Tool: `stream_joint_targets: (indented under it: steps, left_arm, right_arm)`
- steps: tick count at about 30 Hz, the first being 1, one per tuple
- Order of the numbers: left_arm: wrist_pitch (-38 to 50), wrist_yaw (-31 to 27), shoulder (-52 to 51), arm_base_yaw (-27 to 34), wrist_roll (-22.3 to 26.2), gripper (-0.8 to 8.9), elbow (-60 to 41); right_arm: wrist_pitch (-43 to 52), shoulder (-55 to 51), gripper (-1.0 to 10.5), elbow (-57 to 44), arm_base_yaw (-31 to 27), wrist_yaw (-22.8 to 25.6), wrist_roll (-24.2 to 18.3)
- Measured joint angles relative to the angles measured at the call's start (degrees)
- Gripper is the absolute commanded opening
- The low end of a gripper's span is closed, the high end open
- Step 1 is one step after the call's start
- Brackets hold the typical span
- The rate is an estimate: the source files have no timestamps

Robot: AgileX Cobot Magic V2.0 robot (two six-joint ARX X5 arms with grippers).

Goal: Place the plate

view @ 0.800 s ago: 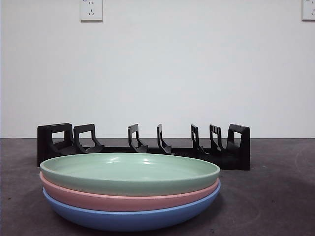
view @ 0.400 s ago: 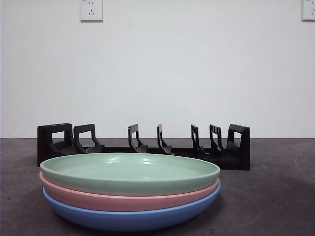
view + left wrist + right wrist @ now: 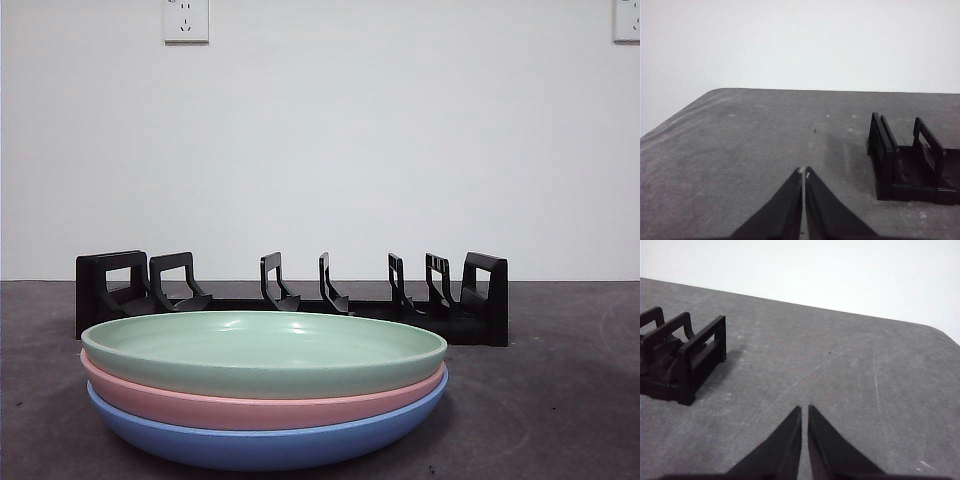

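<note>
Near the front of the table sits a stack of three plates: a green plate [image 3: 262, 350] on top, a pink plate [image 3: 250, 408] under it and a blue plate [image 3: 262, 445] at the bottom. Behind the stack stands a black slotted dish rack [image 3: 290, 296], with no plate in its slots. The rack's ends also show in the wrist views, as rack [image 3: 910, 162] and rack [image 3: 682, 360]. My left gripper [image 3: 803, 172] is shut and holds nothing, over bare table off one end of the rack. My right gripper [image 3: 804, 409] is shut and holds nothing, off the other end.
The grey table [image 3: 560, 400] runs back to a white wall with two sockets [image 3: 186, 20]. The table's rounded far corners show as corner [image 3: 715, 92] and corner [image 3: 940, 330].
</note>
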Motion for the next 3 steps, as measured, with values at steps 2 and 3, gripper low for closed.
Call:
stream_joint_targets:
  steps: [2,3]
  left_arm:
    - [0.0,0.0,0.0,0.0,0.0,0.08,0.0]
    - [0.0,0.0,0.0,0.0,0.0,0.08,0.0]
  right_arm:
    - [0.0,0.0,0.2,0.0,0.0,0.02,0.0]
    - [0.02,0.0,0.2,0.0,0.0,0.0,0.0]
